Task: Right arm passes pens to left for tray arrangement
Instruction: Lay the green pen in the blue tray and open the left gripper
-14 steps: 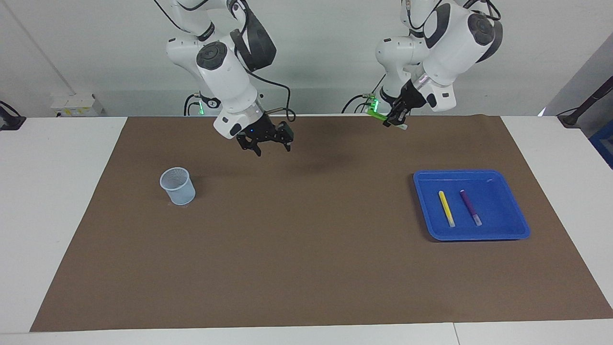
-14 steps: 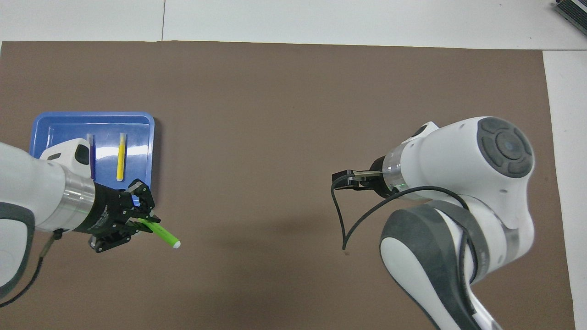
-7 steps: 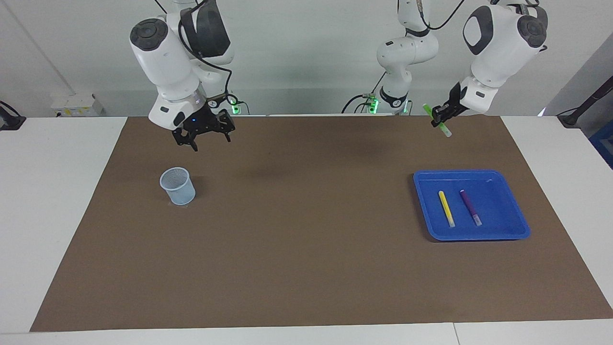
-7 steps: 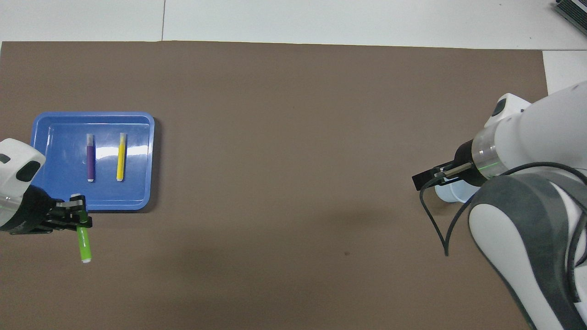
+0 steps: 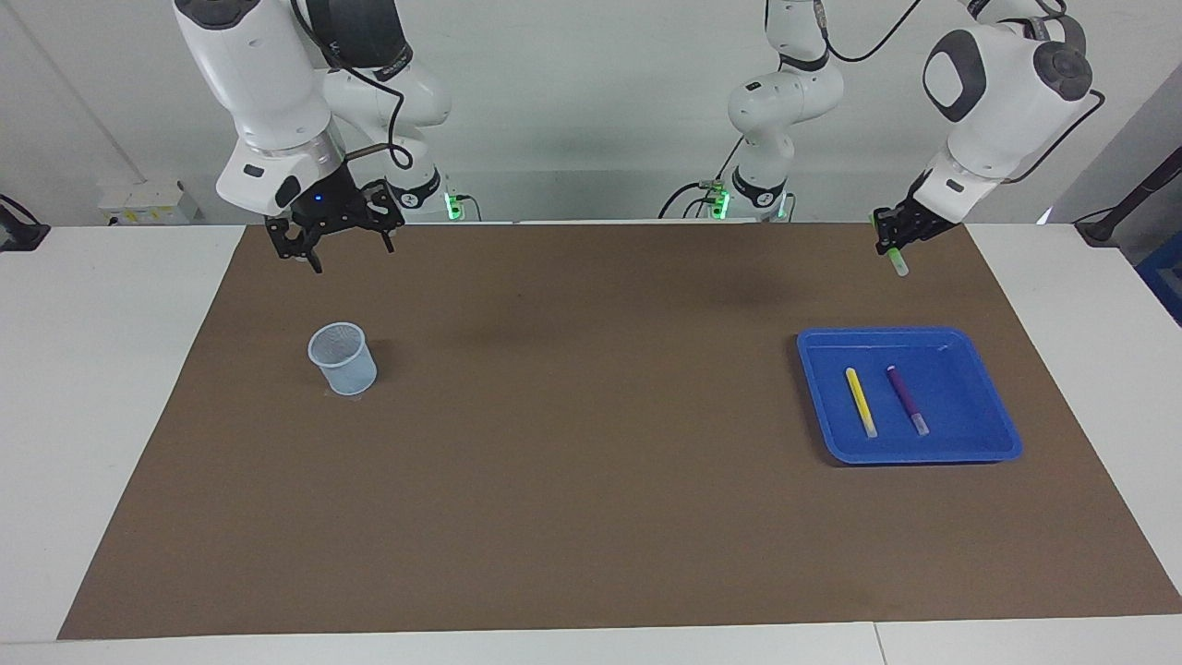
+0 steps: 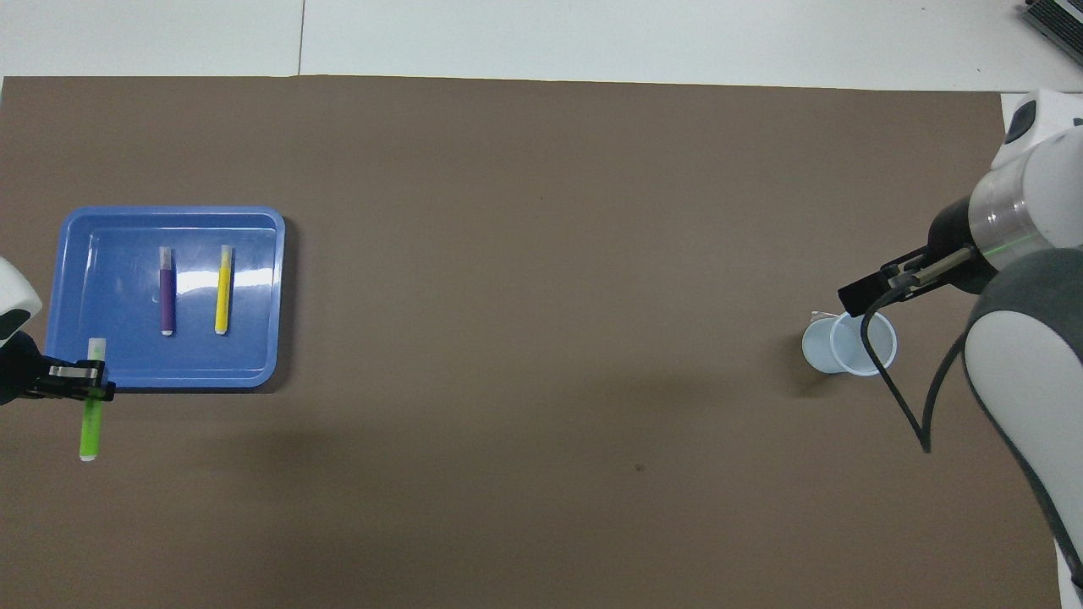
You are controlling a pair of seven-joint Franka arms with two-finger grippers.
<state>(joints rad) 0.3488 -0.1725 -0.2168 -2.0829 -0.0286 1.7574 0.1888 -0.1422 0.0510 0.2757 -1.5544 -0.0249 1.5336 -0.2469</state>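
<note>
Facing view first: I see my left gripper (image 5: 892, 242) raised over the brown mat (image 5: 591, 517), at about twelve o'clock from the blue tray (image 5: 1002, 443), its fingers pinched on the green pen (image 5: 894, 259), whose pale end hangs down. Overhead, the same gripper (image 6: 80, 382) comes in at the picture's nine o'clock edge, and the green pen (image 6: 91, 423) crosses the tray's (image 6: 169, 374) six o'clock rim at its corner toward the left arm's end of the tabletop. Inside the tray the yellow pen (image 5: 861, 402) and the purple pen (image 5: 905, 399) lie side by side, apart, roughly parallel. My right gripper (image 5: 331, 247) hangs over the mat at about twelve o'clock from the pale mesh cup (image 5: 343, 358), fingers spread wide with nothing between them, a small blue light showing on its body. The cup stands upright on the mat toward the right arm's end of the tabletop, well apart from the tray.
</note>
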